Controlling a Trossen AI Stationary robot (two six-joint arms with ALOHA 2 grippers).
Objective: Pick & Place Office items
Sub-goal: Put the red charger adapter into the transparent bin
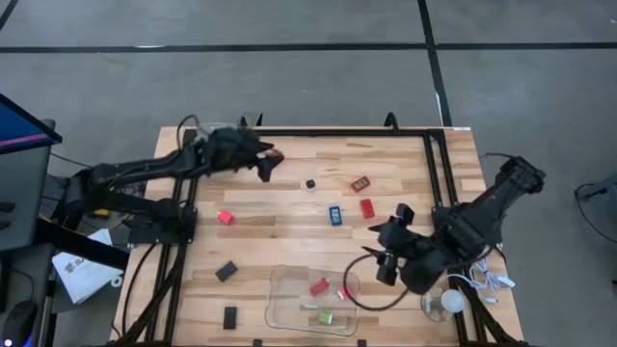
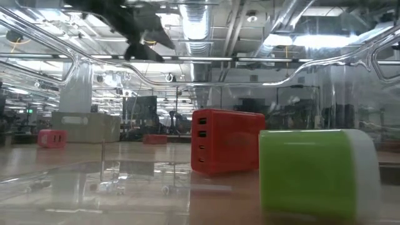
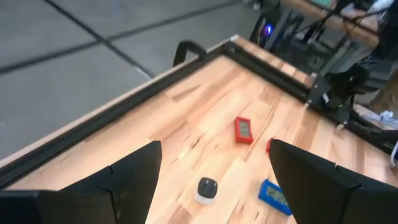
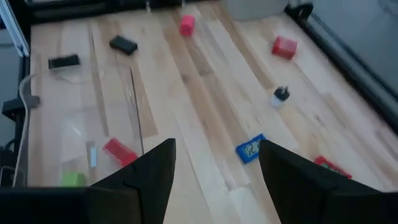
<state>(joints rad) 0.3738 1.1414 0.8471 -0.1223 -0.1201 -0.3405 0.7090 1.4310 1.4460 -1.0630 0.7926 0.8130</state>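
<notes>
Both end effectors, left (image 1: 267, 166) upper left and right (image 1: 390, 253) lower right, open; best centred over blue piece (image 1: 335, 215) before descending.

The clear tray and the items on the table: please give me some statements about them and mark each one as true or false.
1. A green item lies inside the clear tray. True.
2. The blue piece lies inside the tray. False: it lies on the bare wood, between the tray and the table's far edge.
3. The left gripper holds a red block. False: the left wrist view shows its fingers open with nothing between them.
4. Two flat black rectangles lie on the table to the left of the tray. True.
5. The right gripper is open, near the tray's right side. True.
6. The tray is empty. False: it holds a red block and the green item.
</notes>
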